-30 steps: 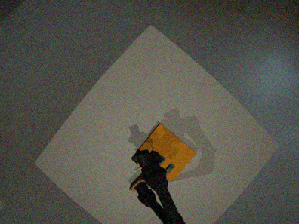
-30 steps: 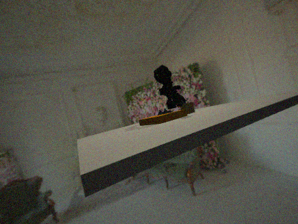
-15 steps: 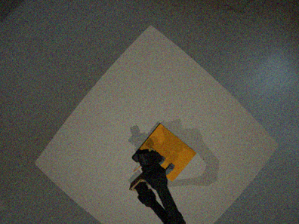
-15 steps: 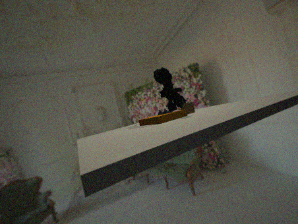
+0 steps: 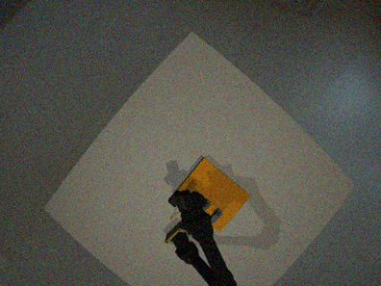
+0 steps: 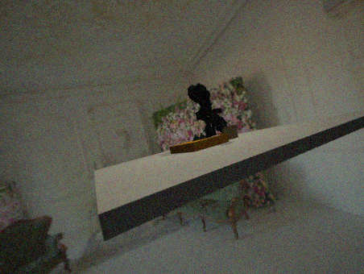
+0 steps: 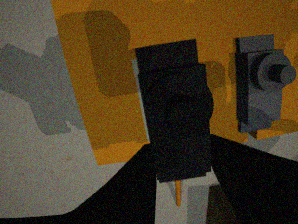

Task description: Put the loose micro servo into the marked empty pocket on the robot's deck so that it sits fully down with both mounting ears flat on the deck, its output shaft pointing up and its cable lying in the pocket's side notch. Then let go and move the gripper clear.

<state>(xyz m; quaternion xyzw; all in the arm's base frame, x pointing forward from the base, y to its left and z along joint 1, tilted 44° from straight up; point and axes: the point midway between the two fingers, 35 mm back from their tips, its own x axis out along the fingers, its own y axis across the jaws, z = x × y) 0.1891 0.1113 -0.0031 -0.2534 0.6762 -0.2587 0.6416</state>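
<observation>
The dark micro servo (image 7: 174, 107) fills the middle of the wrist view, its round top part facing the camera. A short orange cable (image 7: 178, 192) shows at its lower end. My gripper (image 7: 178, 147) (image 5: 179, 201) is shut on the servo, one black finger on each side. The servo is over the edge region of the orange deck (image 5: 224, 180) (image 6: 201, 144) (image 7: 120, 117); its height above it is hard to judge. The marked pocket cannot be made out; the servo and gripper hide the deck beneath them.
A grey mounted servo (image 7: 265, 85) (image 5: 216, 214) with a round shaft stands on the deck, right of the held servo in the wrist view. A small brownish block (image 6: 230, 131) is beside the deck. The deck lies on a pale table (image 5: 170, 97) (image 6: 133, 181). Arm shadows cross deck and table.
</observation>
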